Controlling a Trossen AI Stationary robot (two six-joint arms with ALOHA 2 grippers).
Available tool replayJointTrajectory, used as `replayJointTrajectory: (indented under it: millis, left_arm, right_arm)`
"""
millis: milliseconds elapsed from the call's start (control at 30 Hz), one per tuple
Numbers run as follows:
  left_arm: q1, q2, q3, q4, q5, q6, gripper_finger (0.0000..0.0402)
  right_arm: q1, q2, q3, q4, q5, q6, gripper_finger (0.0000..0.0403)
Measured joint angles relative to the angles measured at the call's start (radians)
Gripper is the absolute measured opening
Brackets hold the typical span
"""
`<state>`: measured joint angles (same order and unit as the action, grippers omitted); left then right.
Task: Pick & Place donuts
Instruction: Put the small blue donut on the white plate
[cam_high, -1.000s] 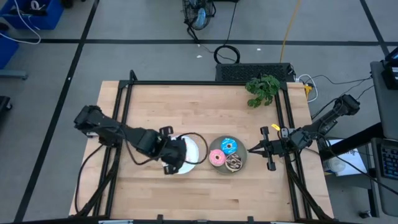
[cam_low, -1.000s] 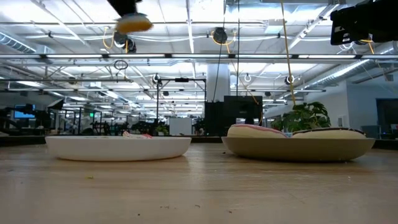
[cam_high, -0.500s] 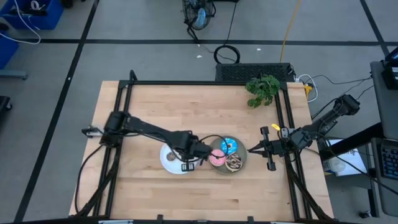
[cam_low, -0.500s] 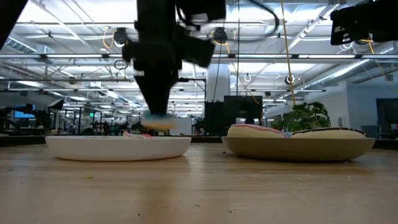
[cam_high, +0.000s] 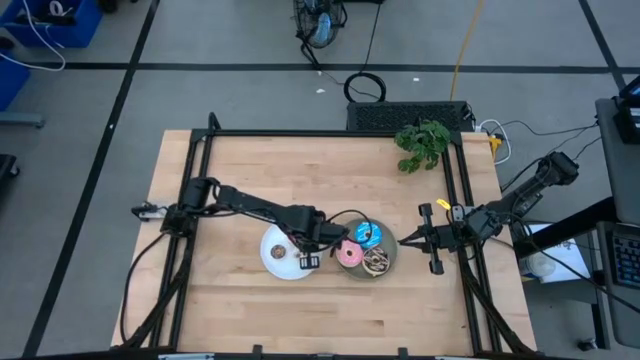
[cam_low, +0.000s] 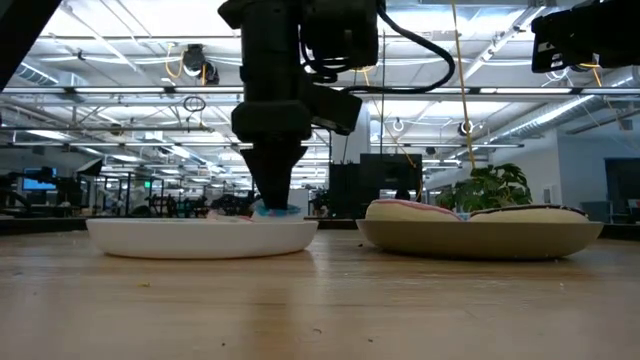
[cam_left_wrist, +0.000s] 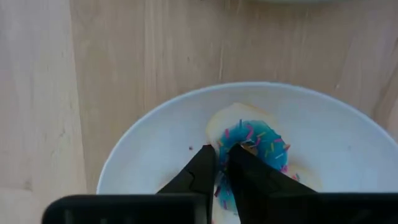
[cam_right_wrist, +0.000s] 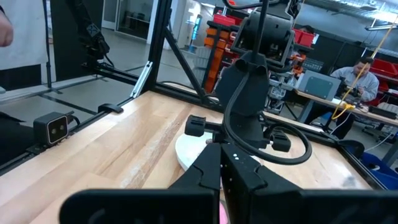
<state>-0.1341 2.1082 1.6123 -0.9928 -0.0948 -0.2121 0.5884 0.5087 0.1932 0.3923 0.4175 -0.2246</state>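
Dark left gripper (cam_low: 272, 203) down from above, fingertips at the rim line of the white plate (cam_low: 203, 236). A sliver of blue donut (cam_low: 273, 211) right at the tips, barely clearing the rim. Off to one side, well apart, the grey plate (cam_low: 483, 238), pink donut (cam_low: 412, 209) poking over its edge. Wooden table (cam_low: 320, 310) below.

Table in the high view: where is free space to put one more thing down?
Bare wood lies between the plant and the plates, and along the near table edge. It is crowded at the middle: white plate under the left tool, grey plate full of donuts.
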Motion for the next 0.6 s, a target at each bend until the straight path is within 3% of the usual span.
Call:
replayJointTrajectory:
  millis: [400, 600]
  left_arm:
    - [-0.016, 0.0, -0.016, 0.016, -0.021, 0.003, 0.0056]
    - [-0.027, 0.0, -0.058, 0.037, -0.007, 0.018, 0.0119]
  right_arm:
    - [0.0, 0.0, 0.0, 0.0, 0.0, 0.003, 0.0]
    - [0.0, 0.0, 0.0, 0.0, 0.0, 0.003, 0.0]
